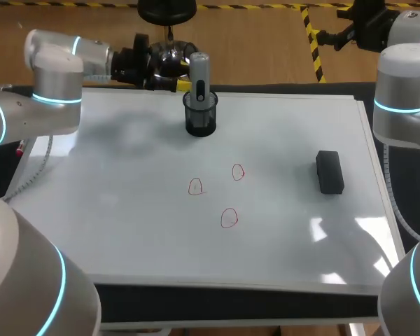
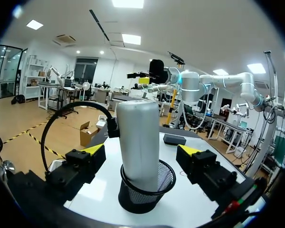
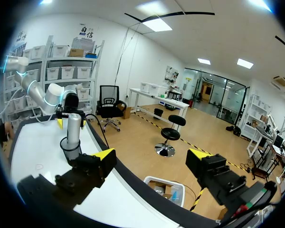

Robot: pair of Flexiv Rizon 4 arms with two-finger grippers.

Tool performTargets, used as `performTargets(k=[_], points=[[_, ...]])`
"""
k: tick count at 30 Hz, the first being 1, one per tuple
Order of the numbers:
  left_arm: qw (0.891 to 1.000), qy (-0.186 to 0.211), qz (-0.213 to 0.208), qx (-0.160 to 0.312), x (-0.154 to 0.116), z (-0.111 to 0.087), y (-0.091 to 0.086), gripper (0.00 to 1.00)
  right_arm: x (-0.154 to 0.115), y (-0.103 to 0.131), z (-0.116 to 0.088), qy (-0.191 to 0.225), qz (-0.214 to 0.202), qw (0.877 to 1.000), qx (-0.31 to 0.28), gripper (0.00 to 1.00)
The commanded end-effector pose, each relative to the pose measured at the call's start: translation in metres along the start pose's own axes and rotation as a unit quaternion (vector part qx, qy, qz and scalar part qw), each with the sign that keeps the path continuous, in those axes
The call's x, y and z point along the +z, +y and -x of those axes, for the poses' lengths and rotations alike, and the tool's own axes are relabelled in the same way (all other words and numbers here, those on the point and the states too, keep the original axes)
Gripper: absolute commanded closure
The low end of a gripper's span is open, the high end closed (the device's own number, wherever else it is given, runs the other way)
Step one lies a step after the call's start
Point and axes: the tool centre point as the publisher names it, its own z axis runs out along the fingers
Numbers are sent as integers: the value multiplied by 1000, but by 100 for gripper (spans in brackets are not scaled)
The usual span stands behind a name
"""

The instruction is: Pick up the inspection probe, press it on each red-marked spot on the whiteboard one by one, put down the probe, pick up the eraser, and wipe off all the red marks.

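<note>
The grey inspection probe stands upright in a black mesh cup at the back of the whiteboard. My left gripper is open just short of the probe, with the fingers not yet around it. Three red circled marks sit mid-board. The black eraser lies at the right. My right gripper is open and empty, past the board's far right corner; from there the probe shows far off.
My right arm rises along the board's right edge. My left arm comes in over the back left corner. The board's black front edge runs across the bottom.
</note>
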Motion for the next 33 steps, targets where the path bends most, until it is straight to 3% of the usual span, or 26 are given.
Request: performTargets(k=[1, 8, 33], points=[[1000, 10, 1, 8, 9, 4, 2, 0, 0, 0, 0, 0, 0, 1000, 0, 0], [1000, 22, 13, 9, 21, 2, 8, 0, 0, 0, 0, 0, 0, 1000, 0, 0], [1000, 28, 5, 14, 23, 19, 11, 0, 0, 0, 0, 0, 0, 1000, 0, 0]])
